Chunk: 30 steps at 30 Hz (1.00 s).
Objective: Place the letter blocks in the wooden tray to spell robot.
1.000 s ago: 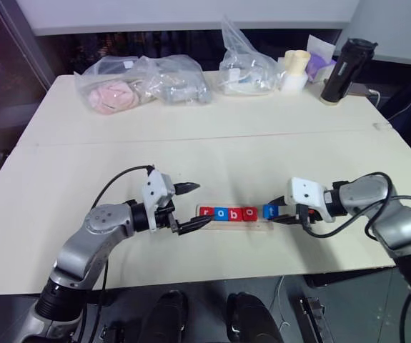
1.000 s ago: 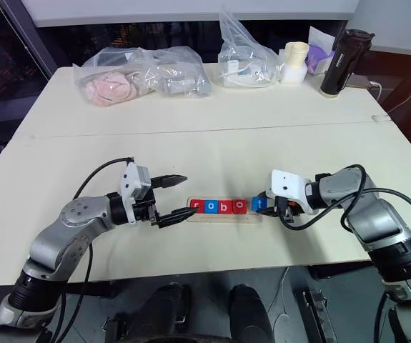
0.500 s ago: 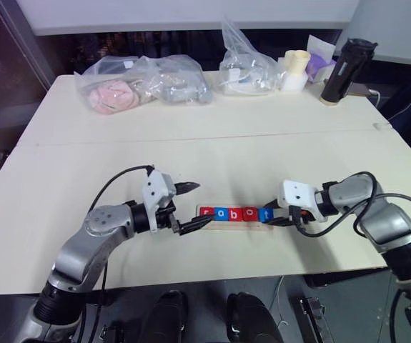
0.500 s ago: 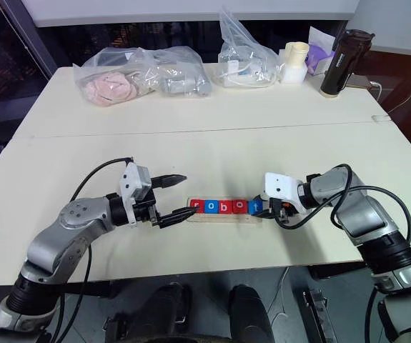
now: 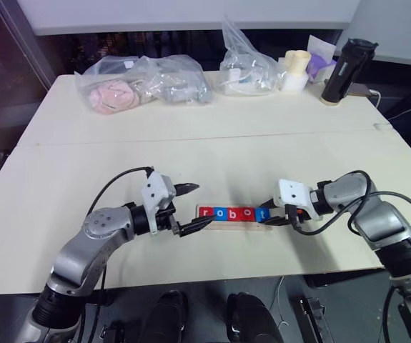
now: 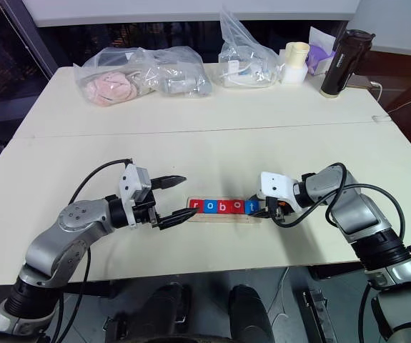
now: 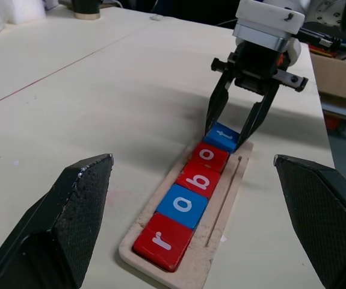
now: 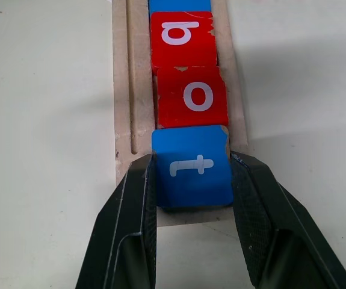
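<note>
Evidently the last step is in hand: the right gripper [image 8: 192, 180] is closed on the blue t block [image 8: 194, 167], which is held at the right end of the wooden tray [image 7: 218, 208], touching the red o block [image 8: 192, 97]; 4 letter blocks, r [image 7: 163, 239], o [image 7: 182, 205], b [image 7: 199, 179] and o, are already seated in the slot; the tray lies near the front edge of the table [image 5: 212, 136]; the left gripper [image 5: 191, 207] is held wide open just beside the tray's left end, nothing being gripped; release and withdrawal are judged to be called for next; whether the t lies fully flat in the slot cannot be made out, its near edge being hidden between the fingers [image 8: 130, 223].
</note>
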Motion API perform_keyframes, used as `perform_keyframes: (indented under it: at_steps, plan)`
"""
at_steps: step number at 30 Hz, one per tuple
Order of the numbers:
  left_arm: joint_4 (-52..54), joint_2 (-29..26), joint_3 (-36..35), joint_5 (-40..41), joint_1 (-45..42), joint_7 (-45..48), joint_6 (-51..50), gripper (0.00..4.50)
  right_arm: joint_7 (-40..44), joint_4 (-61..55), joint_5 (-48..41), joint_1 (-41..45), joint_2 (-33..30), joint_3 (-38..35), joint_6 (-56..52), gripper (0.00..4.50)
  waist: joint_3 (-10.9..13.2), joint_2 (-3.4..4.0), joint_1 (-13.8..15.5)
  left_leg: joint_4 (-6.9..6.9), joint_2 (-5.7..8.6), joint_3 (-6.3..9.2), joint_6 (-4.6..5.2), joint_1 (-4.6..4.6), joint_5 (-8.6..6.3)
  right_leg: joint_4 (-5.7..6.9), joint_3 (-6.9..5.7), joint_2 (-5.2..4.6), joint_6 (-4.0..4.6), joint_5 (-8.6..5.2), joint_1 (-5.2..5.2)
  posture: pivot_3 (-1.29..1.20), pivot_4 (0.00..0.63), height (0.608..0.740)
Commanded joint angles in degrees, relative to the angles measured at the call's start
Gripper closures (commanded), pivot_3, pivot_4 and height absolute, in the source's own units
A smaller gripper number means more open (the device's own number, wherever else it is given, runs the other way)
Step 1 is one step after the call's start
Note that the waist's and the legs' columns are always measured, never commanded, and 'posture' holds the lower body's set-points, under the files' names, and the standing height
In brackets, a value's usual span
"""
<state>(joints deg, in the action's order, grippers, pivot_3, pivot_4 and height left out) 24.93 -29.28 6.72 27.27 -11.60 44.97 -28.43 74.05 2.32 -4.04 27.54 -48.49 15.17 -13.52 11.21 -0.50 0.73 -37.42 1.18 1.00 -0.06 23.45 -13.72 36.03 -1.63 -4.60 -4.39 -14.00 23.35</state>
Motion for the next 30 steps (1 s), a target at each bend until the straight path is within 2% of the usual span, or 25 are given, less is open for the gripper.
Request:
perform_keyframes:
  at_steps: [1,2,4,6,9,15,20,26,30]
  plan:
    - [1.89,-0.25,-1.24,0.94,-0.18,0.04,0.26,0.0,0.54,-0.55,0.22,0.61,-0.43,-0.29,-0.1,3.36,0.0,0.0,0.0,0.0,0.0,0.0,0.0,0.0,0.0,0.0,0.0,0.0,0.0,0.0,0.0,0.0,0.15,0.74]
    - [1.86,-0.22,-1.22,0.93,-0.19,0.07,0.29,0.0,0.5,-0.51,0.21,0.68,-0.37,-0.39,-0.27,3.36,0.0,0.0,0.0,0.0,0.0,0.0,0.0,0.0,0.0,0.0,0.0,0.0,0.0,0.0,0.0,0.0,0.15,0.74]
    - [1.78,-0.18,-1.19,0.9,-0.22,0.15,0.34,0.0,0.51,-0.63,0.27,0.76,-0.32,-0.39,-0.55,2.35,0.0,0.0,0.0,0.01,0.0,0.0,0.0,0.0,0.0,0.0,0.0,0.0,0.0,0.0,0.0,0.0,0.15,0.74]
    - [1.7,-0.15,-1.18,0.91,-0.25,0.22,0.38,0.0,0.46,-0.93,0.29,0.9,-0.21,-0.43,-0.81,1.54,0.0,0.0,0.0,0.0,0.0,0.0,0.0,0.0,0.0,0.0,0.0,0.0,0.0,0.0,0.0,0.0,0.15,0.74]
    - [1.62,-0.18,-1.16,0.89,-0.2,0.35,0.49,0.0,0.53,-1.74,0.03,1.1,-0.1,-0.64,-1.36,0.02,0.0,0.0,0.0,0.0,0.0,0.0,0.0,0.0,0.0,0.0,0.0,0.0,0.0,0.0,0.0,0.0,0.15,0.74]
    - [1.62,-0.09,-1.1,1.05,-0.17,0.35,0.47,0.0,-0.12,-6.0,-1.92,1.46,-0.82,-3.32,-4.49,0.02,0.0,0.0,0.01,0.02,0.0,0.0,0.0,0.0,0.0,0.0,0.0,0.0,0.0,0.0,0.02,0.0,0.15,0.74]
    - [1.9,-0.19,-2.32,2.48,-0.03,-0.43,-1.2,0.0,-1.96,-14.42,-6.65,-2.87,-3.89,-10.05,-11.13,0.02,0.0,0.0,0.29,0.02,0.0,0.01,0.0,0.01,0.0,0.0,0.0,-0.03,0.0,0.0,0.01,0.0,0.15,0.74]
    - [1.96,-1.3,-4.84,4.79,0.1,-0.07,-2.89,0.0,-6.78,-28.57,-12.58,-15.04,-7.32,-21.74,-21.97,0.02,0.0,-0.01,0.11,0.08,0.0,0.02,-0.01,0.04,-0.01,-0.06,-0.01,-0.07,0.01,-0.01,0.02,0.0,0.15,0.74]
    - [1.36,-4.11,-5.2,3.84,-0.14,1.56,-2.19,0.0,-10.42,-38.93,-16.57,-26.12,-7.05,-32.24,-30.11,0.02,0.0,0.0,0.15,0.12,-0.02,0.03,-0.01,0.02,-0.01,-0.05,-0.01,-0.06,0.02,-0.02,0.02,0.0,0.15,0.74]
